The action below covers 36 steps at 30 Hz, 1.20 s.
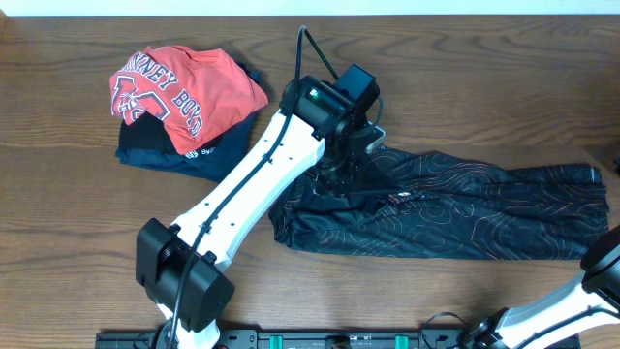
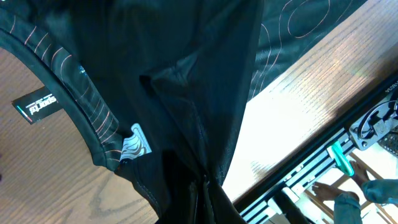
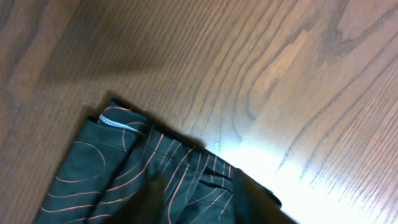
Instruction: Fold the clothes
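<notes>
The black jersey (image 1: 455, 208) lies as a long rumpled band on the table (image 1: 77, 213), stretching from the left gripper (image 1: 341, 173) toward the right arm (image 1: 601, 276). The left jaws are closed tight with cloth bunched between them by what looks like the neckline, probably to anchor or lift that end for a fold. The far corner lies flat ahead of the right gripper, whose jaws I cannot make out. Well apart from the left jaws, a red T-shirt (image 1: 184, 87) rests on a navy garment (image 1: 208, 160).
</notes>
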Tool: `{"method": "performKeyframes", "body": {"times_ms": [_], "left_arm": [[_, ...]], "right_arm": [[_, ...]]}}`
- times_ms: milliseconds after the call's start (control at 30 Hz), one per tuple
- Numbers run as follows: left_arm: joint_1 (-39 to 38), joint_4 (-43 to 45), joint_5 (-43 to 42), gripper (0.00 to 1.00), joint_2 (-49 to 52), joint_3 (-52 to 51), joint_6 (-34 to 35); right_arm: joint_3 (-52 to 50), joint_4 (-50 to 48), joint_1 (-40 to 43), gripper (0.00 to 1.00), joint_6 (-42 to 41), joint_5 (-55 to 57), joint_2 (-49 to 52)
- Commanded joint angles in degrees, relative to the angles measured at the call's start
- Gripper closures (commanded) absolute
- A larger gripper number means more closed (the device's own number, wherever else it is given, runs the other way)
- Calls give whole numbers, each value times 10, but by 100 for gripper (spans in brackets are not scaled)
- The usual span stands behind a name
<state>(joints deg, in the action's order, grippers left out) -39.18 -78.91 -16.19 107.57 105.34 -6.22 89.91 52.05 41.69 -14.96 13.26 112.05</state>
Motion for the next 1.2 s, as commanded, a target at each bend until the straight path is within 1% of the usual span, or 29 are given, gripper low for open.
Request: {"method": "performKeyframes", "body": {"times_ms": [0,133,267,633,667,700,733,800,833,867,933,1000,1167], "left_arm": [[-2,-3,-3,94,-9,-2,1],[-2,-3,-3,93,-9,-2,1],[-2,-3,-3,93,-9,-2,1],[-2,-1,-3,93,-8,-3,1],[-2,-1,-3,89,-8,-5,1],[-2,-1,-3,74,-8,-7,1],[-2,-1,-3,66,-8,-10,1],[-2,-1,-3,63,-8,-15,1],[-2,-1,-3,60,-8,-19,1],[-2,-1,-3,53,-8,-22,1],[-2,-1,-3,44,-8,-30,1],[-2,4,-3,37,-8,-37,1],[-2,51,-3,30,-8,-86,1]], "right_arm": [[0,1,4,55,-2,15,-9],[0,0,4,54,-9,13,-9],[0,0,4,48,-23,-2,-9],[0,-2,4,47,-24,-15,-9],[0,-2,4,47,-24,-15,-9],[0,-2,4,47,-24,-15,-9],[0,-3,4,47,-24,-15,-9],[0,-4,4,47,-24,-15,-9],[0,-4,4,47,-24,-15,-9],[0,-4,4,47,-24,-15,-9],[0,-4,4,47,-24,-15,-9],[0,-4,4,47,-24,-20,-9],[0,-6,4,46,-24,-50,-9]]}}
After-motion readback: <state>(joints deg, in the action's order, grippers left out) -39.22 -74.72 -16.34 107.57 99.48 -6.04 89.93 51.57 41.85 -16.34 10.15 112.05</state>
